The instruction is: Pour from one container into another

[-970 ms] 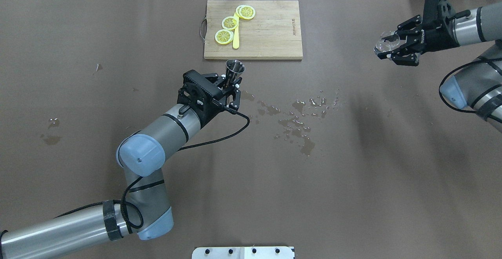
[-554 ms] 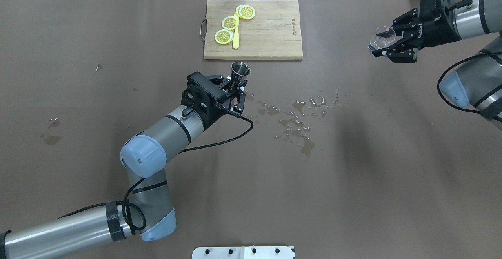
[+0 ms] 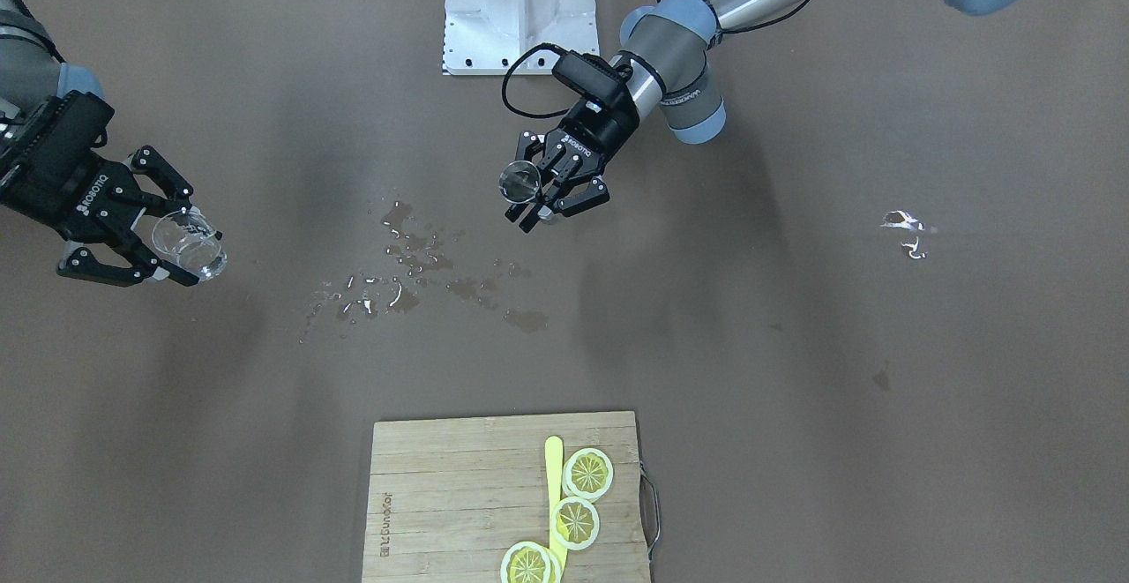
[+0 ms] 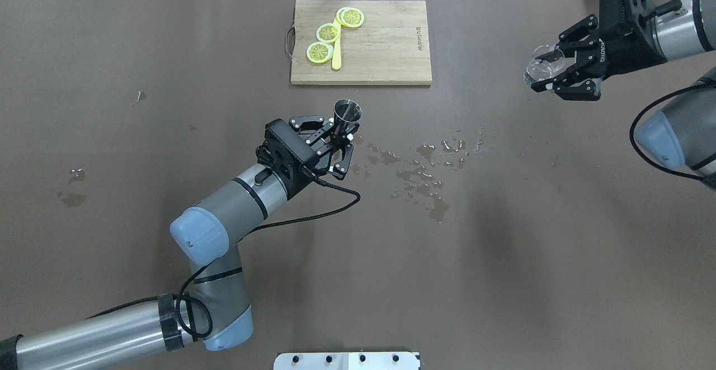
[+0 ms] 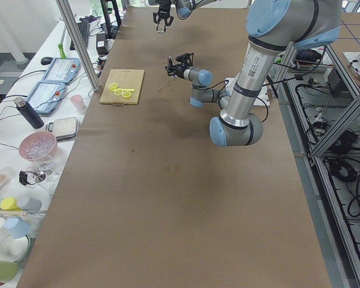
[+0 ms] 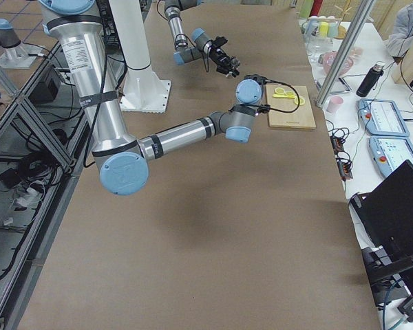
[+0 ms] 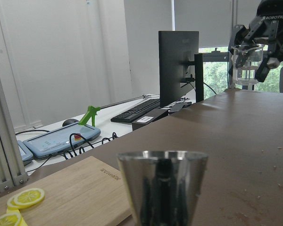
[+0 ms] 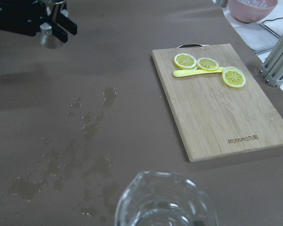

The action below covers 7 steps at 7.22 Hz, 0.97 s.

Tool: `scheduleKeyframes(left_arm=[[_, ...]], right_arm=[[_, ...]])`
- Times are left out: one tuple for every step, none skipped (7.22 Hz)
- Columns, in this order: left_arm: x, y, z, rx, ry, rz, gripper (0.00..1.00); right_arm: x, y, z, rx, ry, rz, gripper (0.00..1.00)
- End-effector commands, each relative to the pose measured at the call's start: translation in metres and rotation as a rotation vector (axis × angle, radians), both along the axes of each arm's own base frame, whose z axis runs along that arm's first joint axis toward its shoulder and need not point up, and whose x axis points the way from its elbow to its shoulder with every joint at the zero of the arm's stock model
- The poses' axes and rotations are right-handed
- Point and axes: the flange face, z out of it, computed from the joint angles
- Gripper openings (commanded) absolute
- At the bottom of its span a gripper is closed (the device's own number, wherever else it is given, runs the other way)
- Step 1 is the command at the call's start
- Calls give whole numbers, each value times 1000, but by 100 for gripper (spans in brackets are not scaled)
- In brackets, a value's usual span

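My left gripper (image 4: 339, 133) is shut on a small steel measuring cup (image 4: 347, 111), held upright above the table near the middle; the cup (image 3: 520, 182) shows in the front view too, and its rim fills the bottom of the left wrist view (image 7: 162, 181). My right gripper (image 4: 554, 73) is shut on a clear glass beaker (image 4: 540, 66), held in the air over the table's right side. The beaker (image 3: 190, 243) tilts slightly in the front view and its spouted rim (image 8: 162, 202) shows at the bottom of the right wrist view. The two containers are far apart.
A wooden cutting board (image 4: 361, 42) with three lemon slices (image 4: 328, 33) and a yellow knife (image 4: 337, 51) lies at the far middle. Spilled water (image 4: 425, 171) spreads on the brown table between the arms. Small wet spots (image 4: 72, 185) mark the left side.
My left gripper has carried the steel cup a little right and toward the robot. My right gripper has shifted the beaker slightly up and away and is still moving.
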Motion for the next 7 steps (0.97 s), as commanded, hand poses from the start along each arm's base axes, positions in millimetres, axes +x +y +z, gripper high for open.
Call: scheduleKeyframes(left_arm=[[2,12,5,72,49,-5,0],[7,10,-6,95,41,-15,0],[15,6,-17,116,23,-29,0],[23,5,-20,116,18,-26,0],[34,0,-15,107,-2,-27,0],[39,7,-15,105,-1,-16,0],[41,7,-9,100,-13,-19,0]], right_arm=[[4,15,2,83,106,-29,0],[-6,16,3,79,107,-43,0],[-17,19,1,79,108,-63,0],[-24,20,-5,107,116,-51,0],[-34,21,-9,112,128,-52,0],[-43,13,-28,102,132,-58,0],[-50,2,-55,79,136,-65,0]])
